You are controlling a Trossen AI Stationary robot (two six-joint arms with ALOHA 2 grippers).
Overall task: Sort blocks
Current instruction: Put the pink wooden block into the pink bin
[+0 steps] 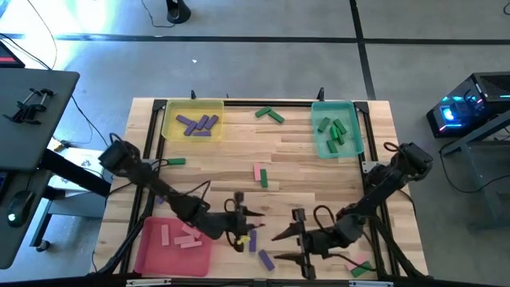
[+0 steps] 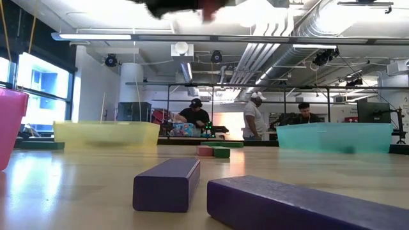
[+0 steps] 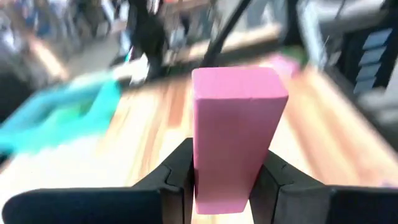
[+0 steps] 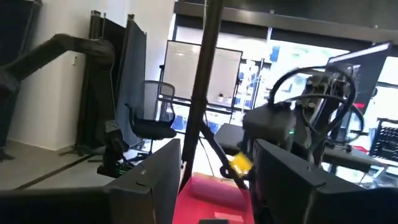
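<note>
Pink block [image 3: 236, 134] endwise in left pincer [image 3: 221, 183]

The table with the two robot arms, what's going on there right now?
Coloured blocks are being sorted into matching trays. The left gripper is shut on a pink rectangular block, near the red tray that already holds pink blocks. The right gripper is open and empty at the table's near edge. Purple blocks lie in the yellow tray, green blocks in the teal tray; several remain loose.

Two arms, dark, near-black links with rounded joint housings. Thin black cables loop loose along each forearm. Left tool [image 1: 256, 225]: matte black angular fingers [image 3: 177, 180]. Right tool [image 1: 280, 244]: same matte black, broad flat-faced fingers [image 4: 149, 183].
</note>
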